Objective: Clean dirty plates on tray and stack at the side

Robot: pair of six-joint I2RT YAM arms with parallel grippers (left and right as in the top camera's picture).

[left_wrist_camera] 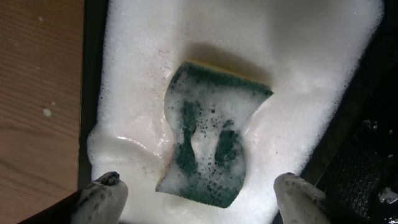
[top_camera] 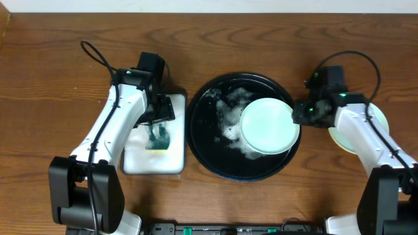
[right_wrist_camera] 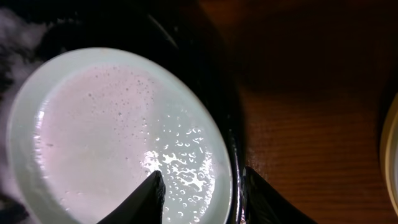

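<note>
A pale mint green plate (top_camera: 270,125), wet and without a smear, sits over the right side of the black tray (top_camera: 196,140) and overlaps its rim. My right gripper (top_camera: 302,112) is part open at the plate's right edge. In the right wrist view its fingers (right_wrist_camera: 202,180) straddle the rim of the plate (right_wrist_camera: 112,137), one finger over the plate and one outside the tray (right_wrist_camera: 186,37). Another pale plate (top_camera: 380,124) with a yellowish edge lies on the table at the right, partly under my right arm. My left gripper (top_camera: 157,124) hangs open over a green sponge (top_camera: 157,138).
The sponge (left_wrist_camera: 211,143) lies in foam in the black rectangular dish (top_camera: 140,160) left of the tray, between my open left fingers (left_wrist_camera: 202,186). Foam (top_camera: 230,108) covers part of the tray floor. Bare wooden table (top_camera: 274,196) surrounds everything.
</note>
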